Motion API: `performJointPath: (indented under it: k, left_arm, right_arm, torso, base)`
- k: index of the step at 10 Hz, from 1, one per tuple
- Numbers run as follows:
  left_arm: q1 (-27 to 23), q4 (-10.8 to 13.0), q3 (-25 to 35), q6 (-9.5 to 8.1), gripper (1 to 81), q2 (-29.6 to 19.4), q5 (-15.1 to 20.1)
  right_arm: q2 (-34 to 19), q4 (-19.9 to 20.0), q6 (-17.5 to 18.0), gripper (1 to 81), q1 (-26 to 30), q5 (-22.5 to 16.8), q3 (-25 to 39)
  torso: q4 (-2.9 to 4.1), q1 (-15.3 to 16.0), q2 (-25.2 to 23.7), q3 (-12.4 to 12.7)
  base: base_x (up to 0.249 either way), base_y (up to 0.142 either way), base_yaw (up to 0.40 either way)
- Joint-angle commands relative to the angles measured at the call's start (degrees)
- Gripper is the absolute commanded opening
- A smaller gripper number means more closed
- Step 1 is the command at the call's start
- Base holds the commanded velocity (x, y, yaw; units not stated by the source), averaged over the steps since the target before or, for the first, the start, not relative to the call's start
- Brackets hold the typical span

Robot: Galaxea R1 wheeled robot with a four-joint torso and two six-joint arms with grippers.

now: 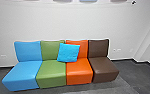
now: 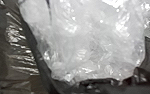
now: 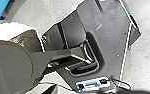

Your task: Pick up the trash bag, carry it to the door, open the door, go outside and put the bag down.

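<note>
Close to the left wrist camera is the trash bag (image 2: 18, 52), made of dark, shiny, see-through plastic. Crumpled clear and whitish plastic (image 2: 91, 42) bulges from inside its dark folds. The right wrist view has the same kind of brownish bag (image 3: 29, 41) with a white, puffy top (image 3: 12, 30), partly hidden behind the robot's rounded grey arm part. How either gripper stands against the bag cannot be made out.
A row of blue (image 1: 23, 73), green (image 1: 52, 72), orange (image 1: 79, 71) and brown (image 1: 103, 68) seats stands ahead against a white wall (image 1: 53, 22). A bright blue cushion (image 1: 68, 52) leans on the green and orange backs. Dark floor (image 1: 133, 72) lies to the right.
</note>
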Motion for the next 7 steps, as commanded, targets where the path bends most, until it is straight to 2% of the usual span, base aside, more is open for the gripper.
performJointPath:
  k: [1, 3, 4, 5, 7]
  left_arm:
    - [-2.61, -0.06, 0.57, 0.53, 1.0, -1.05, 4.78]
    - [-2.61, -0.06, 0.57, 0.53, 1.0, -0.88, 4.69]
    - [-2.52, -0.06, 0.57, 0.53, 1.0, -0.79, 4.69]
    - [-2.60, 0.02, 0.48, 0.53, 1.0, -0.53, 4.69]
    - [-2.61, 0.02, -1.09, 0.80, 1.0, 0.79, 4.78]
  right_arm:
    - [-1.61, -0.32, -0.14, 81.1, 1.01, -3.92, 0.55]
    - [-1.25, -0.32, -0.14, 81.1, 1.10, -3.83, 0.38]
    - [-1.17, -0.32, -0.14, 81.1, 1.19, -3.83, 0.38]
    - [-1.08, -0.32, -0.14, 81.1, 1.28, -3.83, 0.38]
    - [-0.90, -0.32, -0.05, 81.1, 1.28, -3.92, 0.11]
  torso:
    - [0.00, -3.41, 5.31, 0.00]
    - [0.00, -6.33, 9.84, 0.00]
    - [0.00, -4.09, 6.31, 1.39]
    - [0.00, -5.23, 8.08, 4.76]
    - [0.00, -5.79, 9.13, 7.36]
  base:
    - [0.000, 0.000, 0.000]
    - [0.000, 0.000, 0.000]
    - [0.000, 0.000, 0.000]
    - [0.000, 0.000, 0.000]
    - [0.000, 0.000, 0.000]
